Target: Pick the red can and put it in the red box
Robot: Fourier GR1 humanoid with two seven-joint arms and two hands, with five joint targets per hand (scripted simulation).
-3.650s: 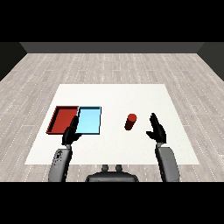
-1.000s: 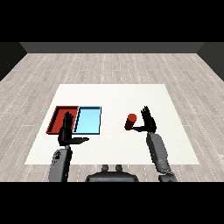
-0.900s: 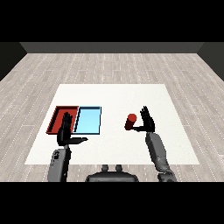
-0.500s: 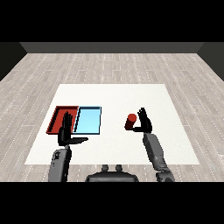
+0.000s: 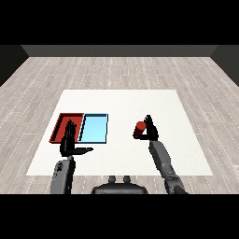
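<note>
The red can (image 5: 139, 130) stands on the white tabletop (image 5: 121, 102), a little right of the frame's centre and well apart from both trays. It stands upright. The right hand (image 5: 150, 130) sits just beside the can on its right side, touching or nearly touching it; the fingers (image 5: 149, 120) rise upright along the can's flank while the thumb reaches toward the can's lower part. Whether the fingers are actually wrapped round the can or only resting against it cannot be told from this view. The grey right forearm (image 5: 163, 163) runs from the hand down toward the lower right of the frame.

To the left of the can, past a bare stretch of tabletop, lies the light blue tray (image 5: 94, 128), and touching its left edge is the red tray (image 5: 66, 126); the two sit side by side in the left half of the frame. The left hand (image 5: 70, 143) hovers at the near edge of the red tray, its fingers straight and close together, pointing up the frame, with the thumb stuck out to the right beneath the blue tray. It holds nothing. The left forearm (image 5: 63, 175) drops toward the lower left of the frame.
</note>
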